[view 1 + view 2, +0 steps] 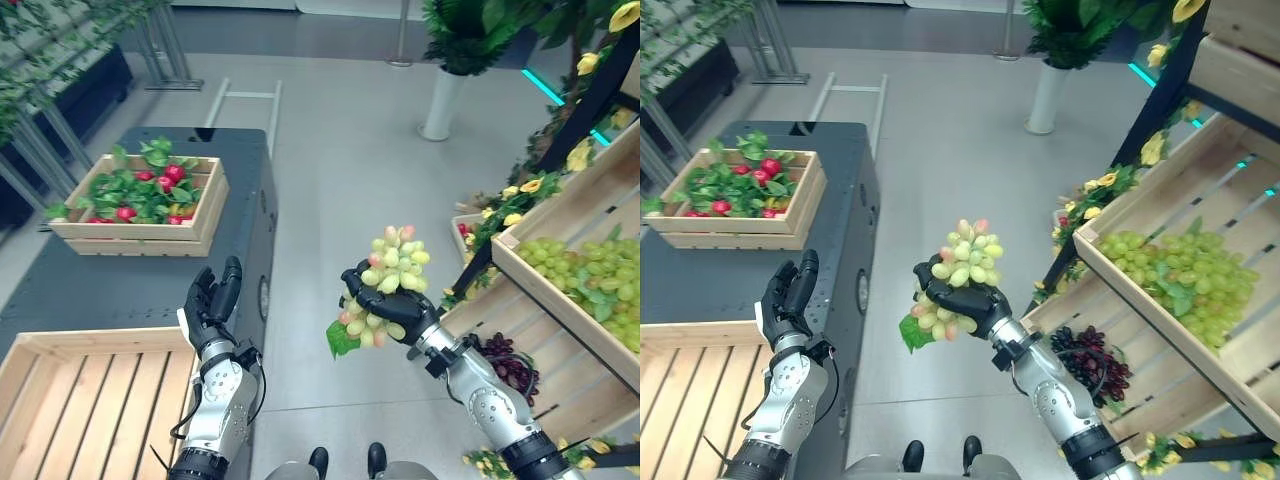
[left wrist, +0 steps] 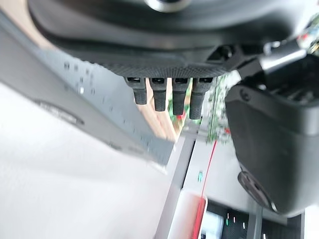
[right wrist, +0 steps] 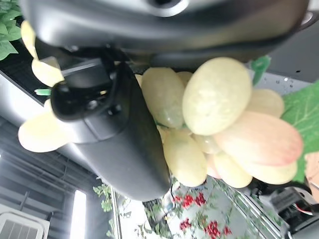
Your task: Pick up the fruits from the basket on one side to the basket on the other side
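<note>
My right hand (image 1: 395, 305) is shut on a bunch of green grapes (image 1: 392, 268) with a green leaf, held in the air over the floor between the black table and the shelf. The bunch (image 3: 214, 124) shows close up against the hand's dark thumb. More green grapes (image 1: 590, 275) lie in the wooden shelf crate (image 1: 560, 225) at the right. An empty wooden crate (image 1: 90, 400) sits at the lower left on the black table (image 1: 130, 280). My left hand (image 1: 212, 305) stands by that crate's right edge, fingers straight, holding nothing.
A wooden crate of red fruit and leaves (image 1: 140, 200) stands at the table's far end. Dark purple grapes (image 1: 510, 365) lie on the lower shelf at the right. A white planter (image 1: 442, 100) stands on the grey floor beyond.
</note>
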